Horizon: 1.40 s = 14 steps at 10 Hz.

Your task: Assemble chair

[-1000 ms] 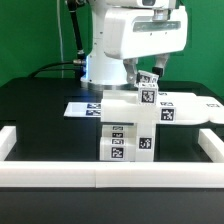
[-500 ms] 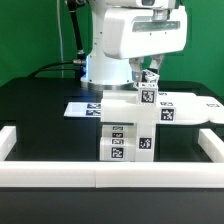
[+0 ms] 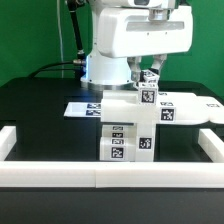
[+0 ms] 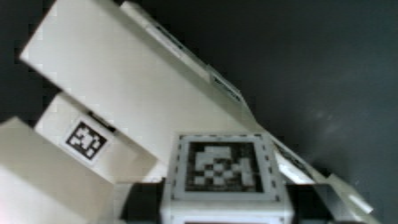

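black counter (image 3: 40, 110) edged by a white rail (image 3: 60, 172); green wall at 12 o'clock; tool (image 3: 148, 74) grasping the chair (image 3: 130, 125).

Exterior view: fixed off the arm, slightly raised, facing the pincer (image 3: 150, 78) head-on across the black table (image 3: 40, 110), at middling range. Wrist view: mounted above the pincer, looking down, very near. Shared by both: the tagged white chair (image 3: 135, 125) (image 4: 222, 170) below the pincer.

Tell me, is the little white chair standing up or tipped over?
Standing up. The chair sits squarely on the black table, its tagged post pointing straight up.
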Each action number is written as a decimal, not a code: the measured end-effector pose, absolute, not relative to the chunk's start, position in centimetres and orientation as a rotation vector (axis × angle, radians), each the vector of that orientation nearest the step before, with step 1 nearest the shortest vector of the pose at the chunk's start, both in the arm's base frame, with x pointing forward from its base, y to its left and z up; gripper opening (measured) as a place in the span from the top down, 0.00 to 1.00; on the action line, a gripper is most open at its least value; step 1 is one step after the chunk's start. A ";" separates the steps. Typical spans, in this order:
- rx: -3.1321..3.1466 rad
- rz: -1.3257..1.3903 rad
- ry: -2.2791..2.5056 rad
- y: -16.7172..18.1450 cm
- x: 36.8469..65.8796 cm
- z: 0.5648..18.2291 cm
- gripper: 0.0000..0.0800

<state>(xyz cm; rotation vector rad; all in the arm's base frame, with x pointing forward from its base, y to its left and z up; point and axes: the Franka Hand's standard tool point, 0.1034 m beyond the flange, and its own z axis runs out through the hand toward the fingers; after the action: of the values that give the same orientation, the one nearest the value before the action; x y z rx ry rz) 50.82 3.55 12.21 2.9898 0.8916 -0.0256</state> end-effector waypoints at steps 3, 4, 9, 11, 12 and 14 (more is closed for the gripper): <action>3.066 -0.022 0.573 3.6 50.8 12.2 0.64; 3.083 -0.020 0.469 3.6 50.8 12.2 0.64; 3.117 -0.014 -0.046 3.6 50.8 12.2 0.64; 3.112 -0.013 -0.191 3.7 50.8 12.2 0.64; 3.101 -0.011 -0.321 3.7 50.8 12.2 0.64; 3.084 -0.009 -0.462 3.7 50.8 12.2 0.64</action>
<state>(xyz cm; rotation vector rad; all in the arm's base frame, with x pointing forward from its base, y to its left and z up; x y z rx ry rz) 50.81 3.72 12.21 3.0838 -0.4621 -0.0095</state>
